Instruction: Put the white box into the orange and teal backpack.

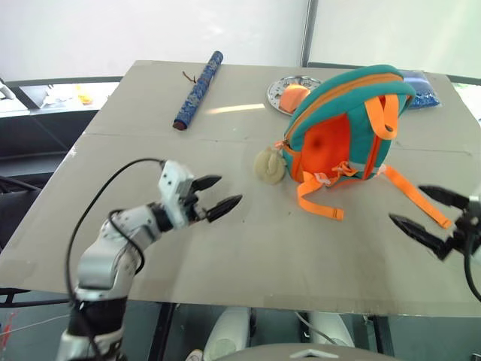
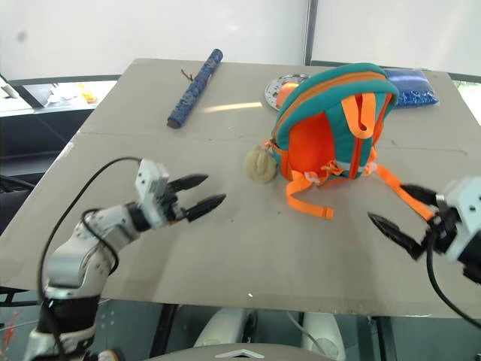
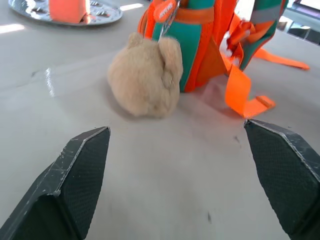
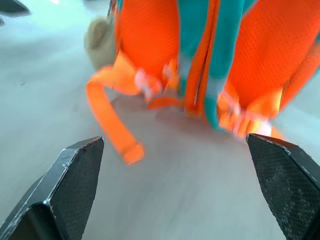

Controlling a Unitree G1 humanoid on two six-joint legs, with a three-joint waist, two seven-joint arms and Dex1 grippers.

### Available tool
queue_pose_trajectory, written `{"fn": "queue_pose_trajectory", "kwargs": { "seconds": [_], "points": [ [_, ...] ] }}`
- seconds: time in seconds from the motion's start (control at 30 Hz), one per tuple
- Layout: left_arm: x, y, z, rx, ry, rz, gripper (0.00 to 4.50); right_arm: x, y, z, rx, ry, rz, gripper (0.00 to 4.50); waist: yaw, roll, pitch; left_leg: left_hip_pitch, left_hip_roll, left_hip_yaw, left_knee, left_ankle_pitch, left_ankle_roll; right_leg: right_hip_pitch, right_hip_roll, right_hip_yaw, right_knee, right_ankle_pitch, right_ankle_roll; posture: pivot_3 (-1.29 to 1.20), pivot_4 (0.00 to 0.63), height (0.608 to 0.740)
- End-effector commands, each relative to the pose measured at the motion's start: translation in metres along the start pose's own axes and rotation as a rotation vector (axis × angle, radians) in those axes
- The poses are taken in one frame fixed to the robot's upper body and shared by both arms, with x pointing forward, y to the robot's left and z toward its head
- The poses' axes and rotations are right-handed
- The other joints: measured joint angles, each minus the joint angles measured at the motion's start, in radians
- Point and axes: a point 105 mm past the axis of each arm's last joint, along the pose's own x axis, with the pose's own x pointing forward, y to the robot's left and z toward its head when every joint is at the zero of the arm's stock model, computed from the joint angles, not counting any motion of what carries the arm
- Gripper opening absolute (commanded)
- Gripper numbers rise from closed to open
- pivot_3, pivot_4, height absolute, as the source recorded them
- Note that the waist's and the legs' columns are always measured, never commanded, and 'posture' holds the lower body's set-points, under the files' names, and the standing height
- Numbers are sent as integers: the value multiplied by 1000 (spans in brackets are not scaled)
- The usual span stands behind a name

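The orange and teal backpack (image 1: 346, 120) stands upright on the grey table (image 1: 150, 150), right of centre, straps trailing toward me. A tan plush toy (image 1: 268, 165) hangs at its left side and lies on the table. The white box is out of view. My left gripper (image 1: 229, 189) hovers open and empty over the table, left of the plush toy (image 3: 145, 75) and pointing at it. My right gripper (image 1: 406, 203) is open and empty near the front right, just short of an orange strap (image 1: 413, 194). The right wrist view faces the backpack's strap side (image 4: 210, 55).
At the back left lies a blue patterned roll (image 1: 198, 90). Behind the backpack sit a metal plate (image 1: 279, 94) with an orange item and a blue textured pouch (image 1: 422, 89). The table's front edge (image 1: 225, 301) runs close below both grippers.
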Motion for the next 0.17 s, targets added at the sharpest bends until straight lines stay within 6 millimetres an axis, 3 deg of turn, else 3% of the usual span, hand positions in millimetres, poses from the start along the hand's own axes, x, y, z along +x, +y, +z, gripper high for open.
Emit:
{"fn": "queue_pose_trajectory", "kwargs": {
  "seconds": [0.03, 0.17],
  "points": [
    [-23, 0, 12, 46, -22, 37, 4400, -19, -5, -3, -82, 25, -46, 4500, 1, 0, 0, 0, 0, 0, 0, 0, 0, 0, 0, 0, 0, 0, 0, 0, 150, 733],
    [-43, 5, 6, 26, 12, 69, 4400, -25, -7, -12, -69, 45, -60, 4500, 2, -1, 0, 11, 2, 4, 0, -1, 1, 8, 0, 2, 0, -3, -3, 0, 150, 733]
  ]
}}
